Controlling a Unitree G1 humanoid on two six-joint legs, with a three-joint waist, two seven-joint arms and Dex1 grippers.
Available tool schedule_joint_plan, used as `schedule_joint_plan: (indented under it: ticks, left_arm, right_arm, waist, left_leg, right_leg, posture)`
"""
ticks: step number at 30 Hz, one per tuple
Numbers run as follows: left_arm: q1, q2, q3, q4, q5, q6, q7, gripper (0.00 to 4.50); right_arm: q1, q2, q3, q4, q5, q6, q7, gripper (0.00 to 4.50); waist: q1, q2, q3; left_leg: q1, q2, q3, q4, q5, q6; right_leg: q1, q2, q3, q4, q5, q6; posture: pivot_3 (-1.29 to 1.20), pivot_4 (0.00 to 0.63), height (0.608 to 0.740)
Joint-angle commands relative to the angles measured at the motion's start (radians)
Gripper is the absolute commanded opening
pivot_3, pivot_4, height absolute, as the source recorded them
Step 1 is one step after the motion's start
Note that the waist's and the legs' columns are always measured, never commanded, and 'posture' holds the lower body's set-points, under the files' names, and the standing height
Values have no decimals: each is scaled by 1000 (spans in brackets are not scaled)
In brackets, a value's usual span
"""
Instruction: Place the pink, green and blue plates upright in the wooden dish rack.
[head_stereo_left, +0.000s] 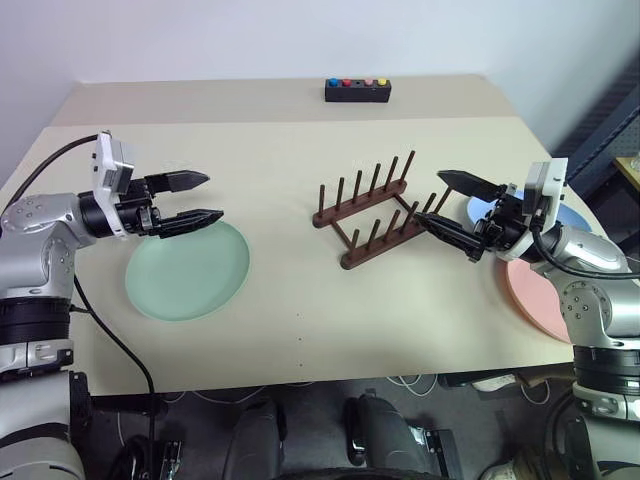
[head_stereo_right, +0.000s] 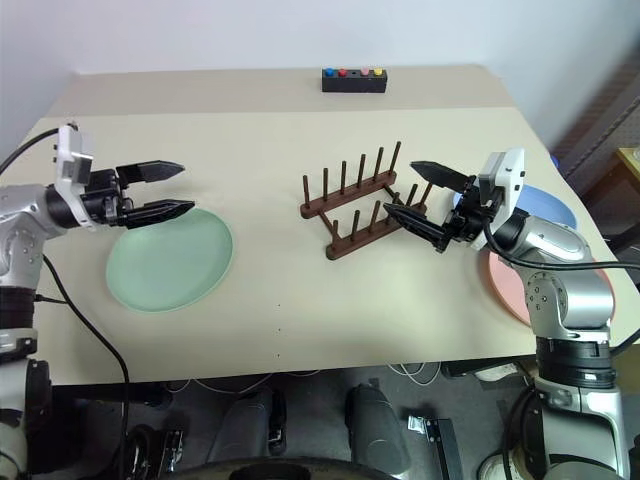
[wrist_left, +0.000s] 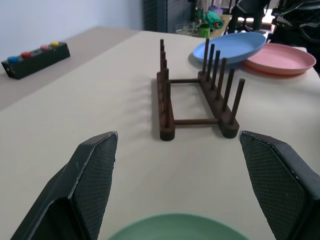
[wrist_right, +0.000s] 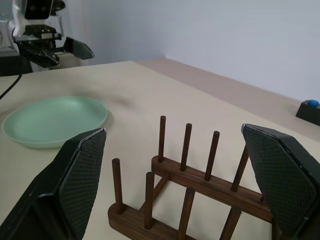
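The green plate (head_stereo_left: 188, 270) lies flat at the table's left. My left gripper (head_stereo_left: 212, 197) hovers open over its far edge, pointing toward the wooden dish rack (head_stereo_left: 375, 210), which stands empty mid-table. My right gripper (head_stereo_left: 430, 197) is open just right of the rack, one fingertip close to its near rail. The blue plate (head_stereo_right: 548, 207) lies flat at the right edge, partly hidden by my right arm, and the pink plate (head_stereo_right: 505, 285) lies in front of it. The left wrist view shows the rack (wrist_left: 197, 100), the blue plate (wrist_left: 230, 47) and the pink plate (wrist_left: 280, 59) beyond it.
A small black box with coloured buttons (head_stereo_left: 357, 90) sits at the table's far edge. The plates at the right lie close to the table's right edge. Cables hang below the front edge. Bare tabletop spreads between the green plate and the rack.
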Motion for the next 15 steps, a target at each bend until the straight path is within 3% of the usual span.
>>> schedule_joint_plan:
  ticks: [1,10,15]
  left_arm:
    - [-28,-2,-2,13,-4,-10,-9,4014]
    - [-92,-19,-38,80,30,-19,-15,4014]
    - [-87,-39,-44,29,12,6,8,4014]
  right_arm:
    - [0,-13,-34,-44,6,-17,-9,4439]
    - [19,3,-42,-68,4,-33,-37,4439]
    - [12,7,-37,-50,-2,-43,-35,4439]
  waist:
    - [-1,0,0]
    - [-1,0,0]
    - [-1,0,0]
  left_leg:
    - [0,0,0,0,0,0]
    - [0,0,0,0,0,0]
    - [0,0,0,0,0,0]
  right_leg:
    - [0,0,0,0,0,0]
    - [0,0,0,0,0,0]
    - [0,0,0,0,0,0]
  posture:
    - [0,150,740]
    - [0,150,740]
    - [0,150,740]
